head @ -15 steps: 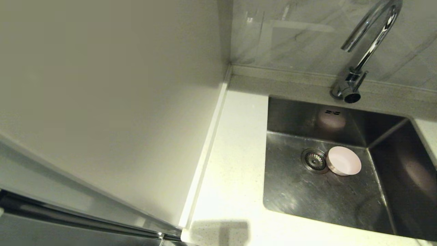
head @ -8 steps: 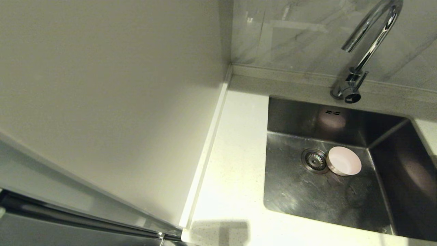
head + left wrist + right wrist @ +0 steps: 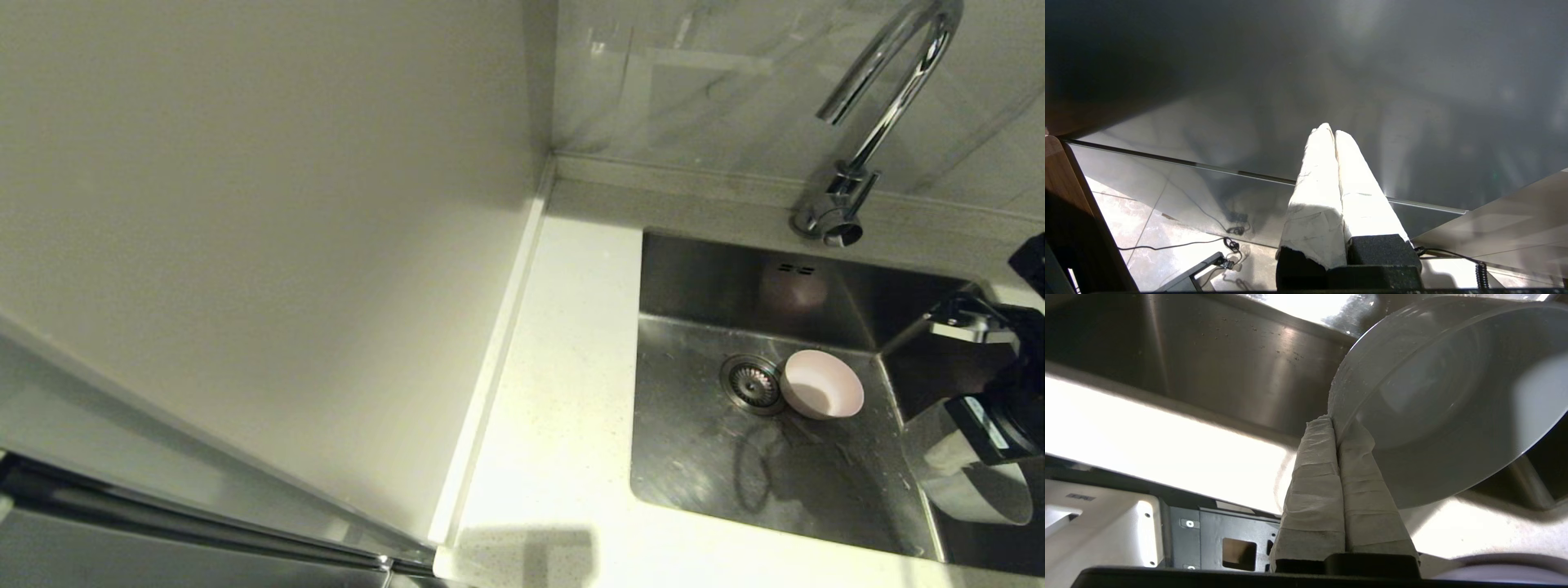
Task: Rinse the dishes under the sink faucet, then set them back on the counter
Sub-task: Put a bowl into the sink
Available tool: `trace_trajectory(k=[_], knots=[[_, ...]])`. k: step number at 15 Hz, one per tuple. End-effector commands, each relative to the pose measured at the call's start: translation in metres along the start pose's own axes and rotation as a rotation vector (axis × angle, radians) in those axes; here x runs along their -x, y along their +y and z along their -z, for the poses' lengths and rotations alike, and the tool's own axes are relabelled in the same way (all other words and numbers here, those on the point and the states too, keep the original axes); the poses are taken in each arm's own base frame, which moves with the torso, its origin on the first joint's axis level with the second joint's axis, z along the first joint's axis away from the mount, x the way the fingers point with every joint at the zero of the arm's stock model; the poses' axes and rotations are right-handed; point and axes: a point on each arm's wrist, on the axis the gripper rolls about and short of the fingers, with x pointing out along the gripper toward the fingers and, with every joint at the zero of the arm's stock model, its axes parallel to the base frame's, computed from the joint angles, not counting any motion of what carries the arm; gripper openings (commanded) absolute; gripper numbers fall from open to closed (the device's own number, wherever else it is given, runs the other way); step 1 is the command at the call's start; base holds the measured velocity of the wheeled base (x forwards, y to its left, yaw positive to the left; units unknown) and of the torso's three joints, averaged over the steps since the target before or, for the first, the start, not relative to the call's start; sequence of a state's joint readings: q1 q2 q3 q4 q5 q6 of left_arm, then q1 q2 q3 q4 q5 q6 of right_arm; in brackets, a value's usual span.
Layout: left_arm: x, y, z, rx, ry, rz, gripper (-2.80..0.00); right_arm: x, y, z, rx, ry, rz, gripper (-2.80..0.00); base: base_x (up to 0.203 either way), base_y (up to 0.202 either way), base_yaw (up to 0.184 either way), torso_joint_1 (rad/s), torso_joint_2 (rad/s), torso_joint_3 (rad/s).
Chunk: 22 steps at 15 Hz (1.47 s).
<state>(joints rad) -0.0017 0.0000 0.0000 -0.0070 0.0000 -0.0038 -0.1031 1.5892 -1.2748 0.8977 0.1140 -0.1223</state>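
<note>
My right gripper pinches the grey bowl's rim at the head view's right edge, over the sink. The pink bowl sits beside the drain. My left gripper is parked, fingers together.

You're looking at a plain cream wall panel on the left, meeting a glossy grey-veined marble wall at the far corner. Down low, a pale tiled floor shows black cables beside a brown wooden panel.
</note>
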Motion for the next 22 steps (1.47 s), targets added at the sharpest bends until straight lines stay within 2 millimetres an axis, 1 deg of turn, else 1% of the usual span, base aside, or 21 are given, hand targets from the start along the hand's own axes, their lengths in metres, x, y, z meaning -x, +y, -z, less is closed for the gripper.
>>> trace_trajectory(k=[1, 3, 5, 8, 10, 13, 16, 20, 22], knots=[[0.0, 0.0, 0.001, 0.001, 0.003, 0.0, -2.8, -0.024, 0.008, -0.018, 0.021, 0.07, 0.004, -2.8, 0.0, 0.0, 0.0, 0.0, 0.0, 0.0], [0.0, 0.0, 0.001, 0.001, 0.003, 0.0, -2.8, -0.037, 0.006, -0.035, -0.001, 0.053, 0.036, -2.8, 0.0, 0.0, 0.0, 0.0, 0.0, 0.0], [0.0, 0.0, 0.001, 0.001, 0.002, 0.0, -2.8, -0.053, 0.001, -0.047, -0.056, 0.021, 0.18, -2.8, 0.0, 0.0, 0.0, 0.0, 0.0, 0.0], [0.0, 0.0, 0.001, 0.001, 0.002, 0.0, -2.8, -0.077, -0.007, -0.056, -0.164, -0.011, 0.401, -2.8, 0.0, 0.0, 0.0, 0.0, 0.0, 0.0], [0.0, 0.0, 0.001, 0.001, 0.004, 0.0, -2.8, -0.095, -0.01, -0.056, -0.222, -0.016, 0.493, -2.8, 0.0, 0.0, 0.0, 0.0, 0.0, 0.0], [0.0, 0.0, 0.001, 0.001, 0.004, 0.0, -2.8, -0.113, -0.012, -0.05, -0.239, 0.033, 0.505, -2.8, 0.0, 0.0, 0.0, 0.0, 0.0, 0.0], [0.0, 0.0, 0.001, 0.001, 0.004, 0.0, -2.8, -0.131, -0.013, -0.049, -0.254, 0.08, 0.498, -2.8, 0.0, 0.0, 0.0, 0.0, 0.0, 0.0], [0.0, 0.0, 0.001, 0.001, 0.004, 0.0, -2.8, -0.156, -0.007, -0.054, -0.243, 0.099, 0.387, -2.8, 0.0, 0.0, 0.0, 0.0, 0.0, 0.0], [0.0, 0.0, 0.001, 0.001, 0.004, 0.0, -2.8, -0.165, -0.002, -0.058, -0.229, 0.098, 0.357, -2.8, 0.0, 0.0, 0.0, 0.0, 0.0, 0.0]])
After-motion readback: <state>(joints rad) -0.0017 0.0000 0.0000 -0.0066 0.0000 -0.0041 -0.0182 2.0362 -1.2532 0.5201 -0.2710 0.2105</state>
